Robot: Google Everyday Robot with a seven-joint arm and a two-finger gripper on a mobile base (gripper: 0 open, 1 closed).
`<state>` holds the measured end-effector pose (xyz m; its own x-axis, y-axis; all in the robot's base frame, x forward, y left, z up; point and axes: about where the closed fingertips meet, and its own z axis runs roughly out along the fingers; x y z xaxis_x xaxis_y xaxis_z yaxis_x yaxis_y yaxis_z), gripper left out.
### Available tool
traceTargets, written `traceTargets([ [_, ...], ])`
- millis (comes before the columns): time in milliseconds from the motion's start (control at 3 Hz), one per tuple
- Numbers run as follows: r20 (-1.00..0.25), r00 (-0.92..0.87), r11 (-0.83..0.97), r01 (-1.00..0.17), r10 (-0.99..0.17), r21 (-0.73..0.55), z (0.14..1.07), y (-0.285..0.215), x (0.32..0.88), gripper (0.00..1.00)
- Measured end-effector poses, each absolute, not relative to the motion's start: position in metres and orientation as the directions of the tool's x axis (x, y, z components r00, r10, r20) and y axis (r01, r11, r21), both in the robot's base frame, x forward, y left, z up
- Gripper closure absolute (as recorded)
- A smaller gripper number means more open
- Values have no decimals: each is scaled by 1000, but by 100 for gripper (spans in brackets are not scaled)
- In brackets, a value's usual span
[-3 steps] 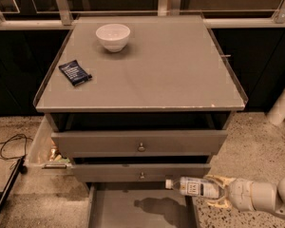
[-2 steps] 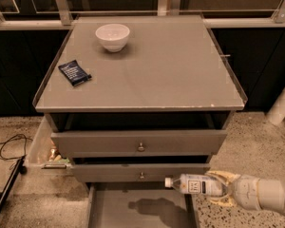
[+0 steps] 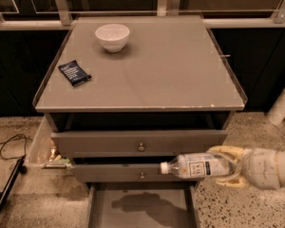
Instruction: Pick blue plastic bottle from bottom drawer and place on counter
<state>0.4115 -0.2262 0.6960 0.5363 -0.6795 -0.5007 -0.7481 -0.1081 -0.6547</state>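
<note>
I see the gripper at 4 o'clock in my view, its fingers pinching the bottle by the base. The bottle hangs level, cap toward 9 o'clock, above the open drawer. On the counter sit a bowl at 11 o'clock and a packet at 10.

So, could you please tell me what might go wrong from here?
The two-finger gripper holds the clear plastic white-capped bottle sideways by its base end, so it could tilt or slip. It hangs below the grey counter, so lifting could knock it on the raised clear rim.
</note>
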Motion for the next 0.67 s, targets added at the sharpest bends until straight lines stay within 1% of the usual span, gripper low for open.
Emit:
traceTargets([
  [333,-515,559,-145,-756,-650,-638,756,-218,424,100],
  [667,-533,524,-139,-787,-665,-601,798,-212,433,100],
])
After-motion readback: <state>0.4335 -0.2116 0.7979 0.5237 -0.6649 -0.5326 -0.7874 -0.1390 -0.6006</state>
